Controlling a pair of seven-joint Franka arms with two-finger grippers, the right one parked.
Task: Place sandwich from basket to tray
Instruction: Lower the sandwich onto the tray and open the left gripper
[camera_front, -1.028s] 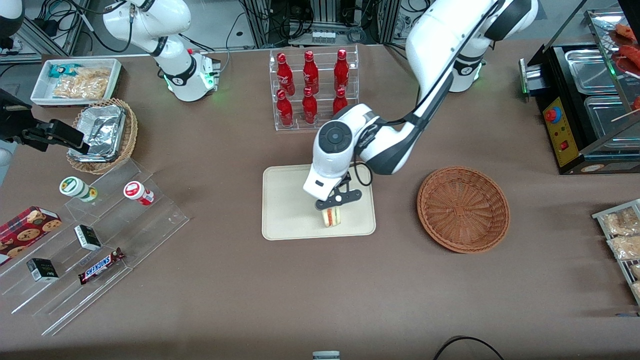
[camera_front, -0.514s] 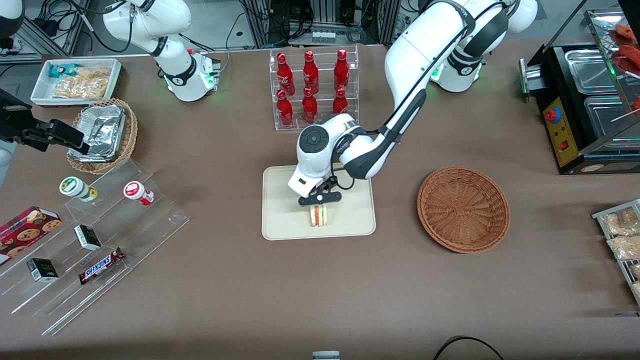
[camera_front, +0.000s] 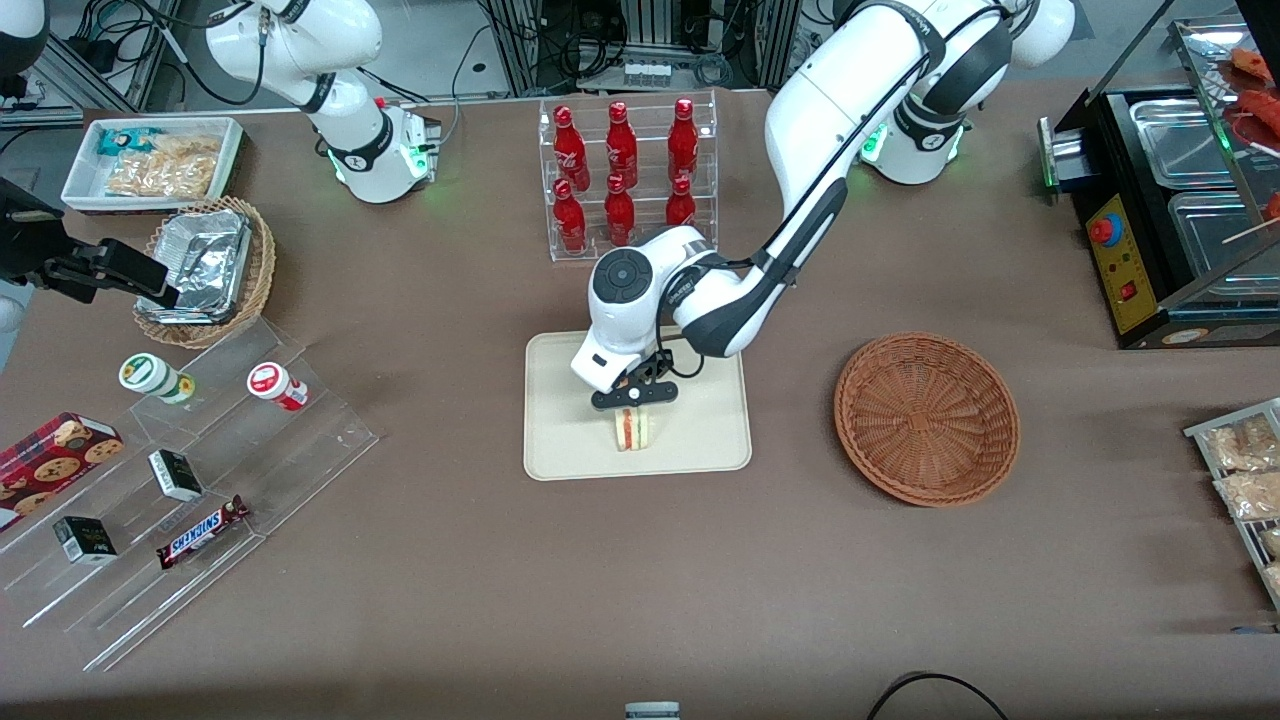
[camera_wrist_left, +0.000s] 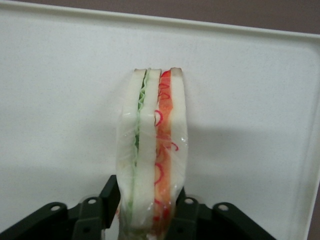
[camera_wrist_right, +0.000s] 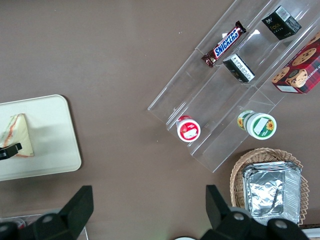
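The sandwich is a pale bread wedge with red-orange and green filling, standing on edge over the cream tray. My left gripper is shut on the sandwich, its black fingers pressed on both bread faces. The sandwich is at or just above the tray surface; I cannot tell if it touches. The sandwich also shows in the right wrist view on the tray. The reddish-brown wicker basket lies empty beside the tray, toward the working arm's end.
A clear rack of red bottles stands farther from the camera than the tray. A clear stepped shelf with snacks, a lighter wicker basket with foil container and a white bin lie toward the parked arm's end. A black appliance stands at the working arm's end.
My left gripper has carried the sandwich slightly toward the parked arm's end, near the tray's middle. The grip has stayed shut.
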